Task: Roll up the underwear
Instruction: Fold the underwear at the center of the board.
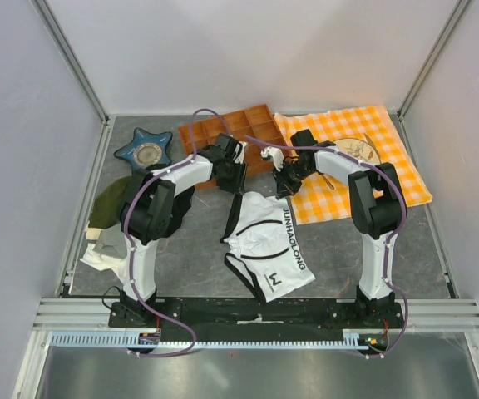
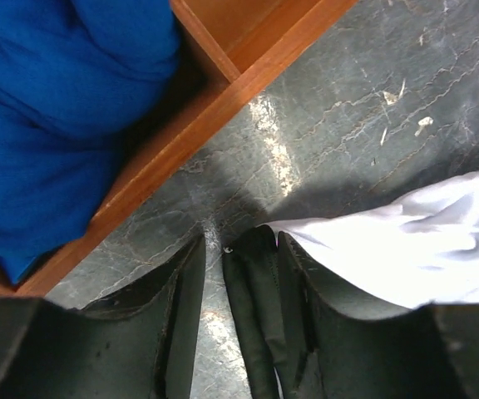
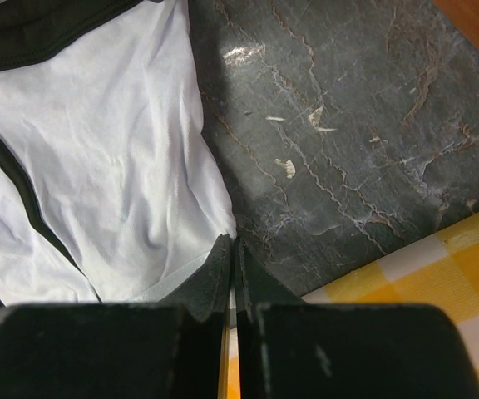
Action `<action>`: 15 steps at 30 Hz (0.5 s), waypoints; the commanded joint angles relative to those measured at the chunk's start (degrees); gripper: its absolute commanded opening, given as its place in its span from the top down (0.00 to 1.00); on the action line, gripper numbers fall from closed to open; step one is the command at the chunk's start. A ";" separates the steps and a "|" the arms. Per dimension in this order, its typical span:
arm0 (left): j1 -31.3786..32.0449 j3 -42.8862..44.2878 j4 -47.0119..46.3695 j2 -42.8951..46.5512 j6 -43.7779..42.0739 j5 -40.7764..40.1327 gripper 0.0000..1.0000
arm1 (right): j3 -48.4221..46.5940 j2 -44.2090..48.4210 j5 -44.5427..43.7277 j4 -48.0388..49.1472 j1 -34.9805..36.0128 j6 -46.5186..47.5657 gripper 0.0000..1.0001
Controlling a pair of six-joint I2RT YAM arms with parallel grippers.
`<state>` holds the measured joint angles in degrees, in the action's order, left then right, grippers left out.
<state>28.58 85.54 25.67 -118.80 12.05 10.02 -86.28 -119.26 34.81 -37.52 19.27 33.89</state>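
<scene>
Left gripper [image 1: 234,184] and right gripper [image 1: 283,188] both sit at the far edge of the underwear [image 1: 269,241], one per corner. Garment lies mid-table on the dark marbled table [image 1: 339,249], white with black trim, "JUNHAOLONG" printed along its right band. Scanning from the left: olive-green cloth [image 1: 108,204] by the left table edge, pale crumpled cloth [image 1: 100,251] just nearer than it, blue star-shaped dish [image 1: 144,150] at far left. Dark fabric heap [image 1: 186,208] mostly hidden under the left arm [image 1: 152,212]. Orange-brown compartment tray [image 1: 248,125] at far centre; left wrist view shows blue cloth [image 2: 65,108] in one of its compartments. The left gripper has its jaws partly open beside the tray wall: a thin slit of table shows next to one of its fingers [image 2: 173,299], a black strip of trim lies in the gap against the other finger, and white fabric runs off to the right. Cannot tell if the trim is truly clamped. The right gripper has its jaws pressed together, fingers [image 3: 210,283] meeting at a white corner of the underwear, which looks pinched at the tips; orange-and-white checked cloth [image 3: 439,283] just beside. That cloth covers the far right in the top view, tan round plate [image 1: 364,148] on it, partly behind the right arm [image 1: 372,208].
</scene>
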 commanded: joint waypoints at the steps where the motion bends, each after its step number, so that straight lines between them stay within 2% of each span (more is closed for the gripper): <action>1: 0.60 2.62 2.36 -1.78 -2.12 -1.76 0.56 | 0.41 2.28 2.28 0.34 0.07 0.65 0.96; 3: 0.69 2.71 2.80 -2.13 -2.21 -1.67 0.61 | 0.32 2.28 2.46 0.43 0.16 0.65 0.96; 5: 0.60 2.62 2.72 -2.22 -2.30 -1.67 0.70 | 0.41 2.37 2.55 0.43 0.07 0.56 0.96; 6: 0.60 2.62 2.72 -2.05 -2.30 -1.67 0.76 | 0.32 2.37 2.55 0.43 0.07 0.56 0.96; 7: 0.69 2.53 2.72 -1.87 -2.21 -1.85 0.93 | 0.32 2.45 2.55 0.43 0.16 0.56 0.96; 8: 0.69 2.27 2.63 -1.52 -1.60 -2.20 0.96 | 0.32 2.54 2.55 0.43 0.16 0.48 0.96; 15: 0.60 -1.77 -2.37 6.64 0.16 -2.02 0.98 | -1.08 4.21 2.46 0.34 0.16 0.04 0.97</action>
<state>29.02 85.67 27.03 -118.98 11.68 9.06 -86.28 -118.98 35.35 -37.52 19.29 33.85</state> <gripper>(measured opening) 0.026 0.043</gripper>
